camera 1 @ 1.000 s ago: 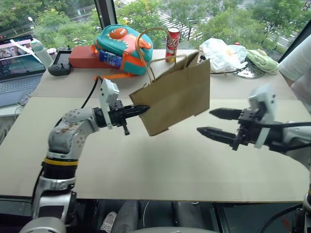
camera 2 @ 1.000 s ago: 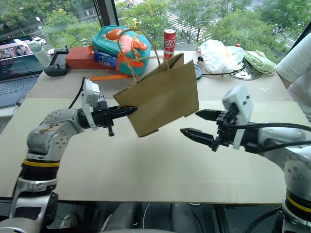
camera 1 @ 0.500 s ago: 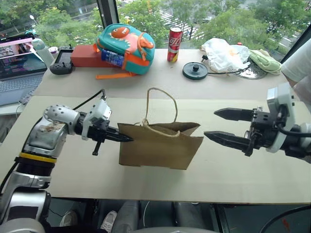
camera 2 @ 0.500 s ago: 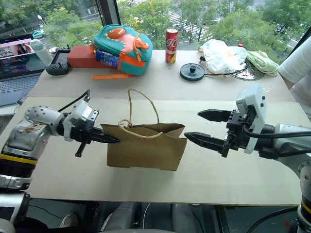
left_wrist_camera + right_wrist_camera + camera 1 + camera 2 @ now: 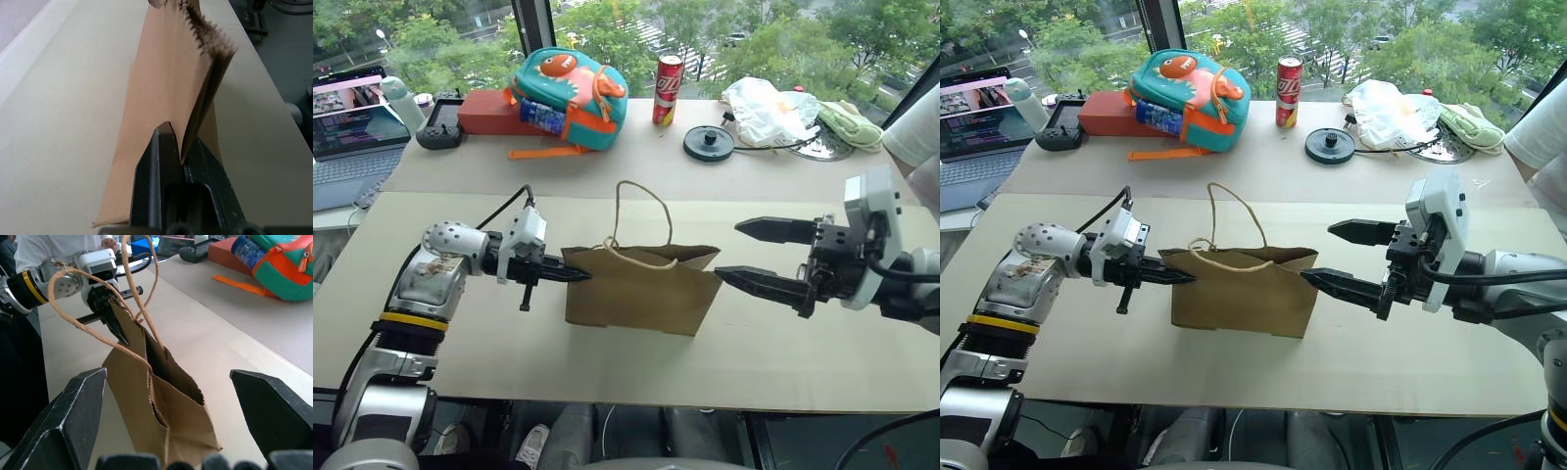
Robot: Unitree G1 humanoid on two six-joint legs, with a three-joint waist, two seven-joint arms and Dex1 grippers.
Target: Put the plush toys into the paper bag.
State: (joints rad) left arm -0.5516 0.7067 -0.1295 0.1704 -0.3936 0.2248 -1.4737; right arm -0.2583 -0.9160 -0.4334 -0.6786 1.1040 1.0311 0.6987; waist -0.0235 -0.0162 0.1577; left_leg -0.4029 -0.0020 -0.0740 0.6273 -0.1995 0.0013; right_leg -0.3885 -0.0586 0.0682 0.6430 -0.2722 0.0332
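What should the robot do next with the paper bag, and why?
Probably bring the open right pincer in to take the near edge of the paper bag and pull its mouth wider. The left pincer is shut on the bag's other edge, the bag stands on the table, and its mouth is only a narrow slit, likely too tight for toys.

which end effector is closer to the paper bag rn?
Left. The left end effector is shut on the paper bag at its side edge. The right end effector is open beside the bag's other end, its lower finger close to the top corner.
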